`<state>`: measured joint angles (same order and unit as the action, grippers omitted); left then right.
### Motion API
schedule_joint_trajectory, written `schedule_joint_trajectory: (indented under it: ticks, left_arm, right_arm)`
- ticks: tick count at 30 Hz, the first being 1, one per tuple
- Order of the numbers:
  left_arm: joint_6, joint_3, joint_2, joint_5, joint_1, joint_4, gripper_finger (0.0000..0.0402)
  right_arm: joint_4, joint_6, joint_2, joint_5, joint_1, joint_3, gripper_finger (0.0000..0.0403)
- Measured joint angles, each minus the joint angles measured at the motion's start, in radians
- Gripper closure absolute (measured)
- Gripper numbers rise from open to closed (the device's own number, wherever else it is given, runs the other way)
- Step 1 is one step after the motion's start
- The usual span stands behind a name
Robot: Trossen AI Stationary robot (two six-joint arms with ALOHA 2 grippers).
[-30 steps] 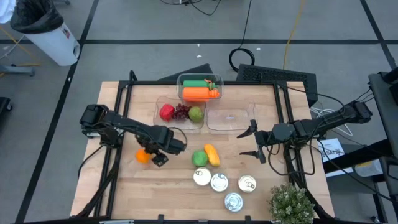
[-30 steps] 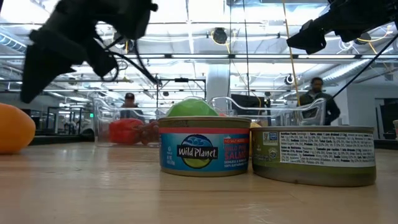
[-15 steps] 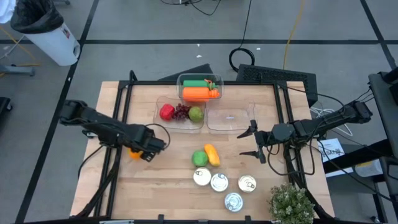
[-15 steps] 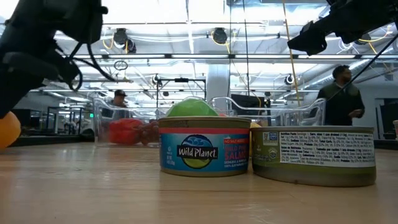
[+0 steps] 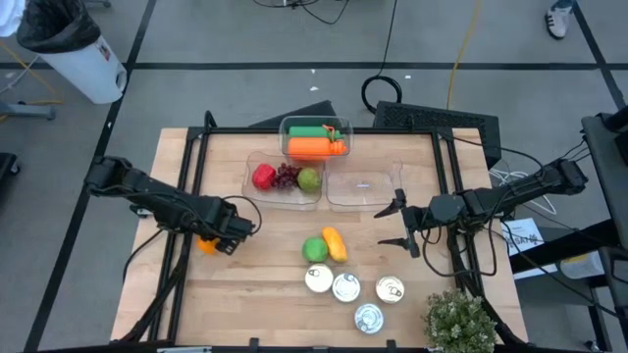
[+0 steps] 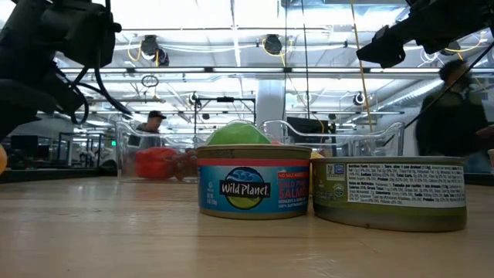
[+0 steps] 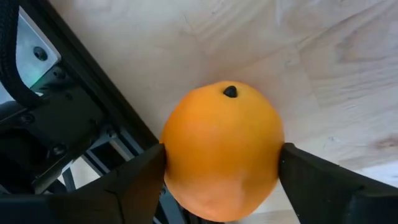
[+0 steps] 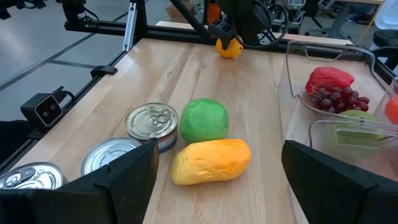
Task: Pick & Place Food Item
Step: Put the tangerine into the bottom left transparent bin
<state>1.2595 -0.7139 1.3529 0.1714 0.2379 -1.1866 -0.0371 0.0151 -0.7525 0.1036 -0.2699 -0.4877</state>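
An orange (image 7: 221,146) lies on the wooden table near its left side, seen in the high view as an orange (image 5: 206,242) partly under my left gripper (image 5: 222,233). That gripper points steeply down and is closing on the orange; the right wrist view shows the orange (image 8: 230,48) low against the tabletop. My right gripper (image 5: 400,224) hangs open above the table right of centre, with nothing between its fingers. A green round fruit (image 5: 314,249) and a yellow fruit (image 5: 335,243) lie side by side mid-table. My left gripper has the orange between its two fingers, one on each opposite side (image 7: 174,158) at its widest girth. The fingers come from above, slanting down. The stem dimple (image 7: 231,91) faces up toward the camera. The orange seems to sit low on the table.
Several tins (image 5: 343,287) stand near the front edge, beside a potted plant (image 5: 459,322). At the back are a clear tray (image 5: 285,177) with red pepper, grapes and a green fruit, a tub (image 5: 314,139) with a carrot, and a bare clear tray (image 5: 363,188). A black frame rail (image 5: 186,157) borders the left.
My left gripper has gone toward the table's left edge and sunk lower, rolling at the wrist. The orange has shifted a little toward the left edge along with it.
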Motion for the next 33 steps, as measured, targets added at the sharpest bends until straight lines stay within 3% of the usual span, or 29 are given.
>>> schedule_joint_trajectory:
  ticks: [5, 10, 17, 25, 29, 33]
  left_arm:
    - [0.002, 0.001, 0.0, -0.017, 0.0, 0.011, 0.0161]
    - [0.026, -0.027, 0.003, -0.073, 0.001, 0.015, 0.0164]
    - [-0.016, -0.247, -0.014, -0.3, 0.0, 0.026, 0.0182]
    - [-0.218, -0.555, -0.014, -0.587, -0.011, 0.027, 0.0185]
    - [-0.332, -0.605, -0.014, -0.74, -0.055, 0.076, 0.0187]
    - [-0.452, -0.605, -0.002, -0.757, -0.129, 0.16, 0.0185]
  right_arm:
    - [0.001, 0.001, 0.0, 0.0, 0.0, 0.0, 0.0083]
    - [0.002, 0.002, 0.0, 0.0, 0.0, 0.0, 0.0083]
    - [-0.002, 0.001, 0.0, 0.0, 0.0, 0.0, 0.0083]
    - [-0.003, 0.0, 0.0, 0.0, 0.0, 0.0, 0.0083]
    - [-0.003, -0.001, 0.0, 0.0, 0.0, 0.0, 0.0083]
    - [-0.003, 0.0, 0.0, 0.0, 0.0, 0.0, 0.0083]
